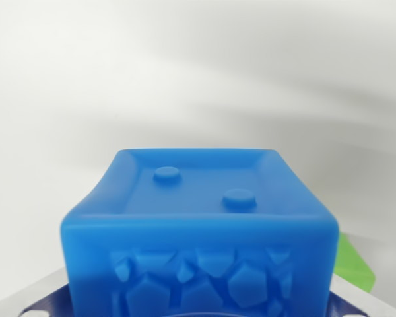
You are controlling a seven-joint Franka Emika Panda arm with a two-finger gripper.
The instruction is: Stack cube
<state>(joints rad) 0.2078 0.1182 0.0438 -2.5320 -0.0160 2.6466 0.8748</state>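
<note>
Blue cube [198,224] shown filling wrist view's lower centre, two studs on top face. Green object [354,263] glimpsed behind, at wrist view's right. Gripper fingers seen at bottom edges; cube held between them. Misalignment on placing judged likely, target being largely hidden.

One blue cube [198,231] in view, filling the lower middle of the wrist view. Its top face carries two raised round studs [166,174]. One green object [353,264] shows partly at the cube's right edge; its kind cannot be told.
</note>
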